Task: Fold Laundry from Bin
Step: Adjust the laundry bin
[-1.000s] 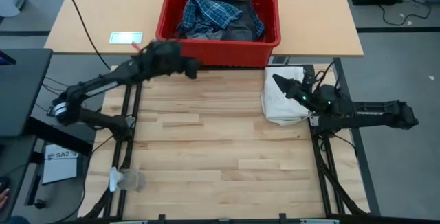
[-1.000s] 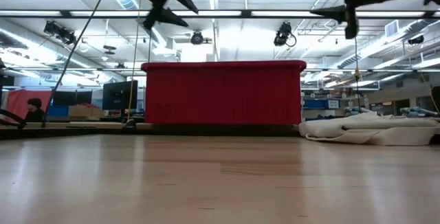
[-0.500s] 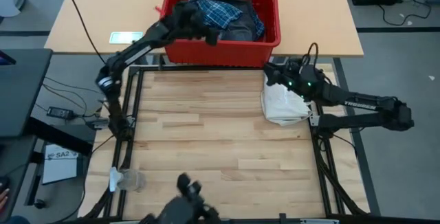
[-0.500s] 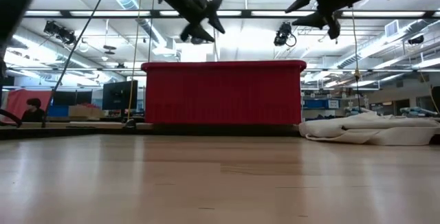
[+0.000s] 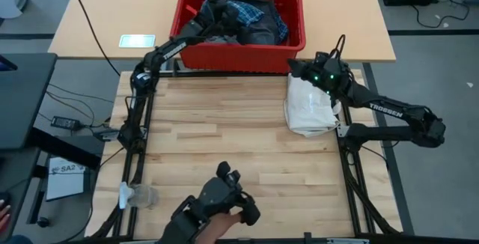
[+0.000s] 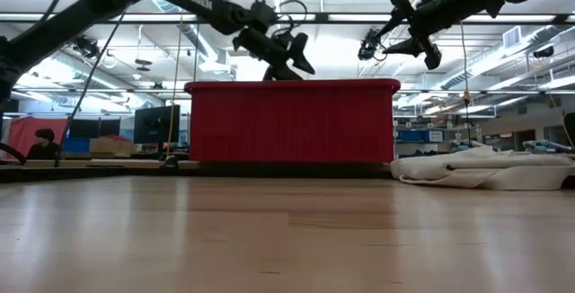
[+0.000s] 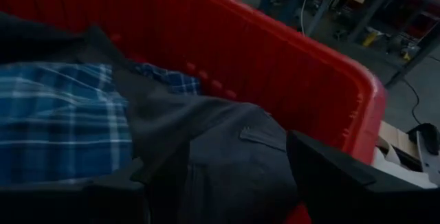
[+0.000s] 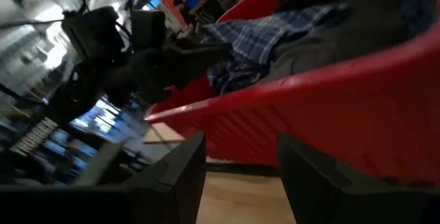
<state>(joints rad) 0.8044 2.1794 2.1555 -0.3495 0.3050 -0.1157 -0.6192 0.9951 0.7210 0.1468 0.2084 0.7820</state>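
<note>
The red bin [image 5: 238,52] stands on the tan table beyond the wooden table's far edge. In it lies the laundry: a blue-and-white plaid shirt [image 5: 243,12] and a dark grey garment [image 5: 262,31]. My left gripper [image 5: 203,10] is open over the bin's left half, just above its rim [image 6: 292,59]. In the left wrist view its fingers stand wide apart above the dark grey garment [image 7: 227,155], next to the plaid shirt [image 7: 62,114]. My right gripper [image 5: 294,67] hangs open in the air by the bin's near right corner, facing the bin's wall [image 8: 357,114].
A white fabric bag [image 5: 308,109] lies at the table's far right, under my right arm. A white card [image 5: 137,40] lies on the tan table, left of the bin. A dark jointed shape [image 5: 217,206] shows at the near edge. A clear plastic piece [image 5: 136,195] sits near left.
My left gripper has swung from in front of the bin's near wall toward the far edge, over the rim, and sunk toward the laundry. My right gripper has moved from above the white bag toward the bin's near right corner. The dark shape at the near edge has appeared.
</note>
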